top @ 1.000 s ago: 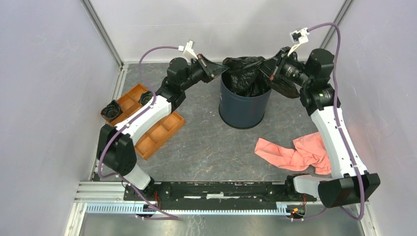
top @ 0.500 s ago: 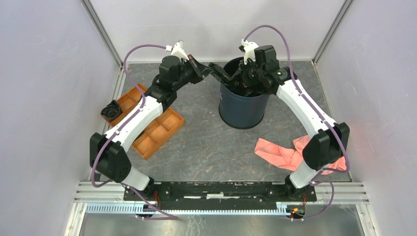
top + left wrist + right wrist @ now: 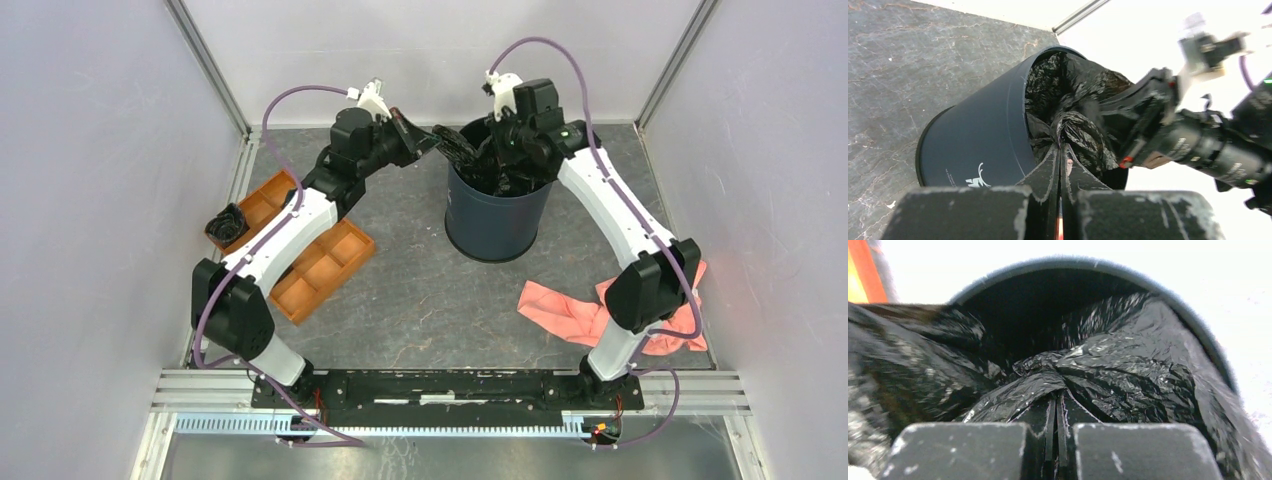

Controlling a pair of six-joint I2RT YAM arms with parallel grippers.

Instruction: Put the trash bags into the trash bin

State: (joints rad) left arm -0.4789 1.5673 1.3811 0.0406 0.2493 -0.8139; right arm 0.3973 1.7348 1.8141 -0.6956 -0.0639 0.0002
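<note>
Left gripper: my left gripper (image 3: 1060, 150) is pinched tight on a twist of the crinkly glossy black plastic-film trash bag (image 3: 1079, 131), right at the bin's rim.
Right gripper: my right gripper (image 3: 1055, 401) is clamped on the same film, nose down inside the mouth.
Bag: mostly inside the dark navy round plastic trash bin (image 3: 495, 228), which stands near the far edge of the table, about mid-width. A bulge of film rides above the rim on my left side.
Risk, tear: two grips on one thin film. If my arms pull apart, I reckon it rips or slips.
Risk, tip: dragging film sideways against the rim could tilt or shove the bin.
Risk, spring-back: let go too high and the film may puff back over the rim.
Risk, clash: both wrists crowd one opening.
Waiting: a small black film wad (image 3: 226, 224) sits on the orange compartment tray (image 3: 322, 268) by the left edge.
</note>
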